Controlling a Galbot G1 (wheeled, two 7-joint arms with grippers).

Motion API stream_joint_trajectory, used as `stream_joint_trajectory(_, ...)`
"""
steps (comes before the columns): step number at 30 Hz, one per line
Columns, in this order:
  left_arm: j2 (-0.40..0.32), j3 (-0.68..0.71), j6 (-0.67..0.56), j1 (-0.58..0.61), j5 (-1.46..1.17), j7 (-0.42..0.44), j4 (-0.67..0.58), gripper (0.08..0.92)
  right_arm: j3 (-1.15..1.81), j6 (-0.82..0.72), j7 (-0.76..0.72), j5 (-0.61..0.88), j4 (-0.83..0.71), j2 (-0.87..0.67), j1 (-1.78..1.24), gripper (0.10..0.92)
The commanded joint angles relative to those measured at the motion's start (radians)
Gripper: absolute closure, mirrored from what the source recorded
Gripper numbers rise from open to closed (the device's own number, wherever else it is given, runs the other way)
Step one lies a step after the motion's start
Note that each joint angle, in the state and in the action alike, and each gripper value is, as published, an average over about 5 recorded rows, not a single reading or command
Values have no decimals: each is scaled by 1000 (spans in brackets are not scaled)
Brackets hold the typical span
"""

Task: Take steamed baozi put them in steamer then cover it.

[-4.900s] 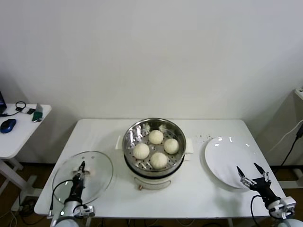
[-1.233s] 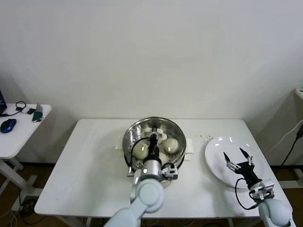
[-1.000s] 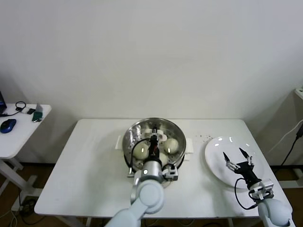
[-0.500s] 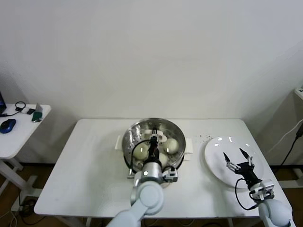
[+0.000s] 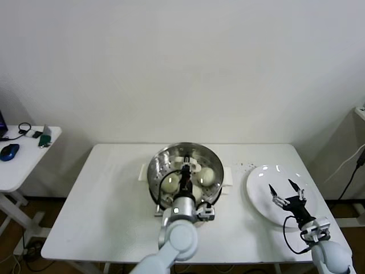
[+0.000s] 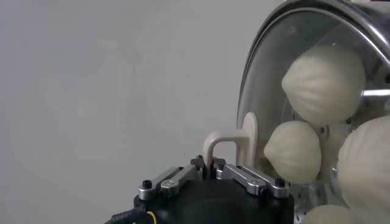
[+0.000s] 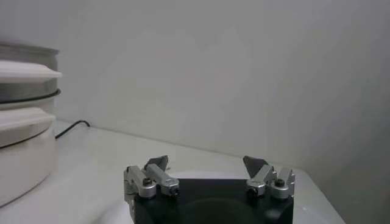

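A white table (image 5: 114, 194) fills the middle of the head view, with a smaller side table (image 5: 23, 160) well apart to the left carrying a computer mouse (image 5: 9, 152). Near the table's centre stands the steamer (image 5: 155, 171), a shiny steel basket on a cream-white pot base whose side handle (image 5: 227, 177) sticks out to the right. The glass lid (image 6: 268, 79) rests on top of the steamer, covering it, and through the glass the buns (image 6: 326, 76) sit inside the basket, three clearly seen and a fourth only in part in the left wrist view. To the right of the steamer, near the table's edge, lies a flat white plate (image 5: 262, 182). The left arm reaches in from the front of the table, and the left gripper (image 5: 185, 174) sits over the lid with its fingers pinched on the lid's cream-white bar handle (image 6: 234, 141), which stands upright between them. The right gripper (image 5: 288, 193) hangs above the plate with its fingers (image 7: 155, 173) spread wide apart and nothing between them. A few dark specks (image 5: 246, 166) dot the tabletop between steamer and plate.
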Motion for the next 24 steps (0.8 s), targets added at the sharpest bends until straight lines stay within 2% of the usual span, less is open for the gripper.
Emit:
stream_joint_trajectory(1, 8, 3, -3, -16, -25, 9, -21, 785, 8, -17, -2, -3, 3, 0, -1, 203)
stream_joint_trajectory(10, 65, 13, 7, -8, -79, 19, -113, 525, 11, -39, -2, 13, 5, -1, -1, 203)
stream_joint_trajectory(19, 100, -29, -14, 81, -115, 11, -198, 267, 9, -42, -4, 8, 2, -3, 2, 203)
stream_joint_trajectory(24, 144, -61, -43, 147, -172, -30, -265, 185, 10, -43, -6, 6, 0, -5, 4, 203)
